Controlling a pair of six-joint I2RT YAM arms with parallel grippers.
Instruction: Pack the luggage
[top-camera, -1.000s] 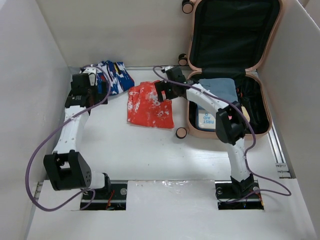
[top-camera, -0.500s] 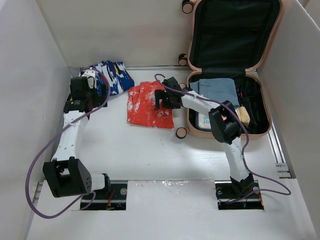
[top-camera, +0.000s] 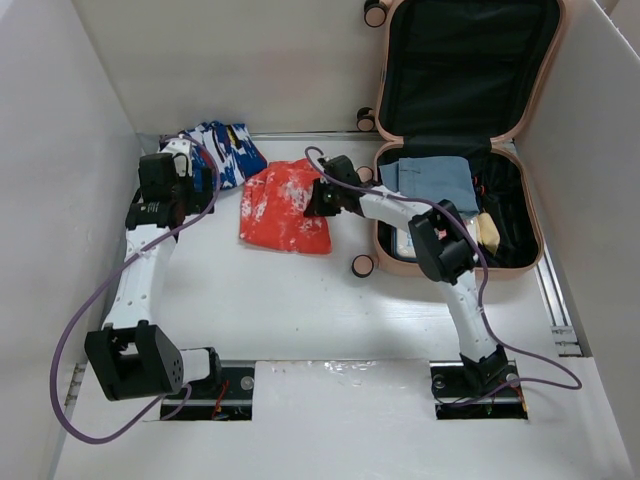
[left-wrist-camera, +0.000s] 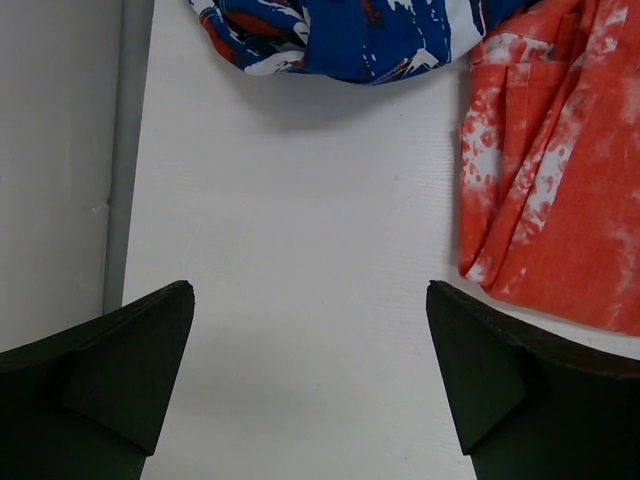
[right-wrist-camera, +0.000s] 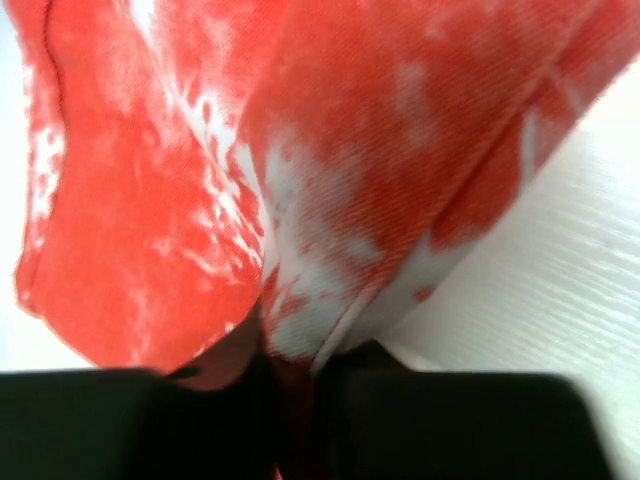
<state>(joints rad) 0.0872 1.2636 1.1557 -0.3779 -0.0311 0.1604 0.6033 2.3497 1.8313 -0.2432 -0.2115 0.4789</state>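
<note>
Luggage lying open as the goal, pinching the orange cloth between the right gripper fingers for lifting across, holding the left gripper spread wide, empty.

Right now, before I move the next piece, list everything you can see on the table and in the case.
peach-pink hard-shell suitcase: one, lid open, black lining, far right of the table.
folded grey-blue cloth: one, in the suitcase's lower shell.
pale yellow item: one, in the lower shell, right side; too small to identify.
orange-red and white tie-dye garment: one, on the table left of the suitcase.
blue, white and red patterned garment: one, far left.
white table: one, under everything.
left hand: open, over bare table.
right hand: shut on the tie-dye garment's edge.
</note>
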